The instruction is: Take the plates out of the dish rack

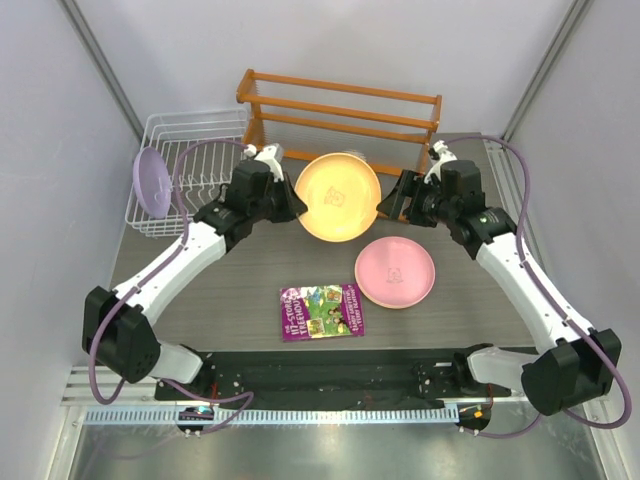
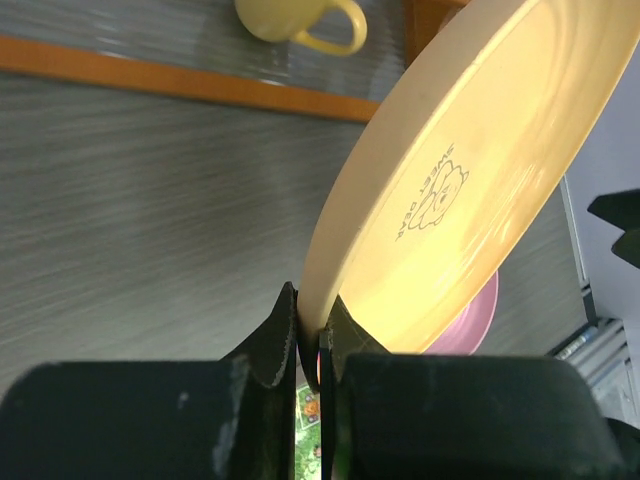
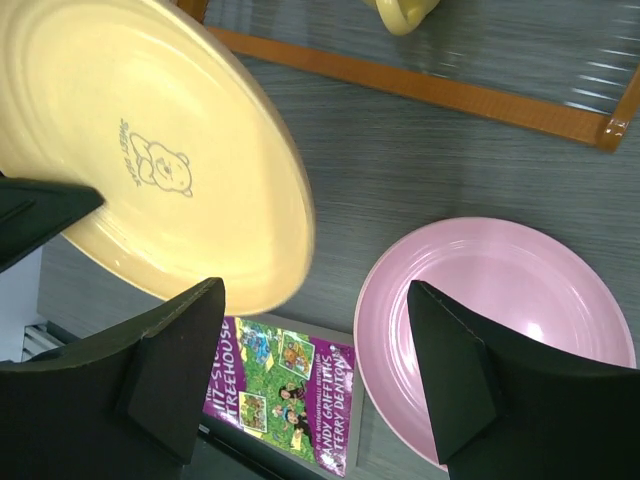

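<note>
From above, the left gripper [image 1: 295, 205] pinches the left rim of a yellow plate [image 1: 338, 197], holding it tilted over the table [image 1: 250, 265] in front of an orange wooden rack [image 1: 340, 105]. The right gripper [image 1: 385, 205] sits just beside the opposite rim, spread wide and empty. A pink plate [image 1: 395, 272] lies flat on the table near a picture book [image 1: 322, 311]. A lavender plate [image 1: 152, 182] stands on edge at the left side of the white dish rack [image 1: 195, 130].

At the left wrist, the fingers [image 2: 275, 335] clamp only a thin strip of rim. The plate hangs partly over the pink one, with a yellow mug [image 2: 290, 18] beyond.

At the right wrist, the yellow plate's edge is near the parted fingers [image 3: 180, 345] but not between them.

With so shallow a hold, the smooth plastic may pivot or slip and fall onto the pink plate. If the right gripper closes short of the rim, it could knock the plate loose.
</note>
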Controlling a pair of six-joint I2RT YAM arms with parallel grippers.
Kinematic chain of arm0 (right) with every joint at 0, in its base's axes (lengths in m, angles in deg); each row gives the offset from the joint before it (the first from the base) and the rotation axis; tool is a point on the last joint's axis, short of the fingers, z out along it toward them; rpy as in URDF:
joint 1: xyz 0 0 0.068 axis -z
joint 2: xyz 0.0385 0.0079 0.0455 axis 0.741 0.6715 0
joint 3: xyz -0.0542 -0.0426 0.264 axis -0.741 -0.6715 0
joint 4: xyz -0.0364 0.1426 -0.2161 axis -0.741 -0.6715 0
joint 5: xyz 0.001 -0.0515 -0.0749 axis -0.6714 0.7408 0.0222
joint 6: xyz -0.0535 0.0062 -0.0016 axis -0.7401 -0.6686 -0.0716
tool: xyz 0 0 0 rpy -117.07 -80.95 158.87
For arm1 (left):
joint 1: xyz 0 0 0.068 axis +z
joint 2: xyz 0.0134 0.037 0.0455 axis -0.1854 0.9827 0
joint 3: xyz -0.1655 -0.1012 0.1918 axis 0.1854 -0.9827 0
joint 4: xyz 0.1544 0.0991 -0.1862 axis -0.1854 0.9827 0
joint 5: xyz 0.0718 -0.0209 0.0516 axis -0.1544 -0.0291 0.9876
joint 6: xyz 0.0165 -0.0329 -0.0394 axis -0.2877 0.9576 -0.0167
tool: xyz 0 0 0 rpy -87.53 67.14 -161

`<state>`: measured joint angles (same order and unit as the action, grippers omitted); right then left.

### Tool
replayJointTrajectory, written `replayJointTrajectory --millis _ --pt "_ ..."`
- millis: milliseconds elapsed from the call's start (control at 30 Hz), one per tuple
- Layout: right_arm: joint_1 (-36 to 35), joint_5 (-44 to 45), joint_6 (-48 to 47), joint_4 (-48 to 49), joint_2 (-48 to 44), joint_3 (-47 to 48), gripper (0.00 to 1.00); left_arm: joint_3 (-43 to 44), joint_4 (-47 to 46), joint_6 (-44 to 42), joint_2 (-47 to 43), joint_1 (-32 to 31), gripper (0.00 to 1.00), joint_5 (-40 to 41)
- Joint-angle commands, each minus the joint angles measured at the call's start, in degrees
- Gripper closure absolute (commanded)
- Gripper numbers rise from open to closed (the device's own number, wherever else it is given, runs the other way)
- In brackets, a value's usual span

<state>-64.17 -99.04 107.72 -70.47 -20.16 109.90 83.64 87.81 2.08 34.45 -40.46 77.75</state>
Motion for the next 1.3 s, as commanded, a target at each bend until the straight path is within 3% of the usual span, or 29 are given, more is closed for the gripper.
replayJointTrajectory --millis 0,300,367,400,500,533,600,633,733,900,1033,1167,1267 --pt "-1.0 2.4 -0.3 3.1 1.6 0.5 0.21 -1.5 -2.6 3.6 -1.9 -1.7 1.00 -4.0" --pt "-1.5 2.7 -1.3 3.8 4.7 -0.6 0.40 -3.3 -1.7 4.8 -2.9 -3.0 1.00 -7.8" --pt "-1.5 2.2 -1.3 3.8 5.2 -0.8 0.49 -3.5 -1.9 5.0 -3.1 -3.1 1.00 -8.2" --pt "-1.6 1.6 -1.2 4.0 5.5 -0.9 0.63 -3.4 -2.0 4.9 -3.2 -3.1 1.00 -8.4" --pt "-1.5 1.6 -1.5 3.9 5.6 -1.4 0.90 -3.0 -1.9 4.7 -3.0 -3.1 1.00 -9.5" --pt "-1.4 1.8 -1.6 4.0 5.5 -1.5 0.97 -3.0 -2.0 4.7 -3.1 -3.1 1.00 -9.6" --pt "-1.5 1.8 -1.8 4.0 5.2 -1.7 0.99 -3.1 -2.0 4.3 -3.3 -3.1 1.00 -9.9" --pt "-1.5 1.9 -1.8 3.9 4.7 -1.9 0.99 -3.1 -2.0 4.2 -3.3 -3.1 0.97 -9.8" --pt "-1.5 3.4 -1.1 3.0 3.0 -2.2 0.99 -3.3 -2.1 3.5 -3.1 -3.1 0.53 -9.0" --pt "-1.2 8.7 -1.1 -3.1 0.8 -1.4 0.99 -3.0 0.6 0.9 -3.6 -3.1 0.22 -1.8" --pt "0.7 11.2 -1.6 -8.7 -0.2 -1.4 0.99 -3.1 2.7 -2.6 -6.1 -3.1 0.17 5.6" --pt "3.6 15.0 -2.5 -16.3 0.5 -1.3 0.99 -4.4 3.3 -7.7 -11.0 -3.1 0.14 20.2" --pt "5.4 16.4 -1.6 -18.9 0.3 -2.9 0.99 -6.6 1.0 -13.2 -15.0 -3.1 0.04 32.9"
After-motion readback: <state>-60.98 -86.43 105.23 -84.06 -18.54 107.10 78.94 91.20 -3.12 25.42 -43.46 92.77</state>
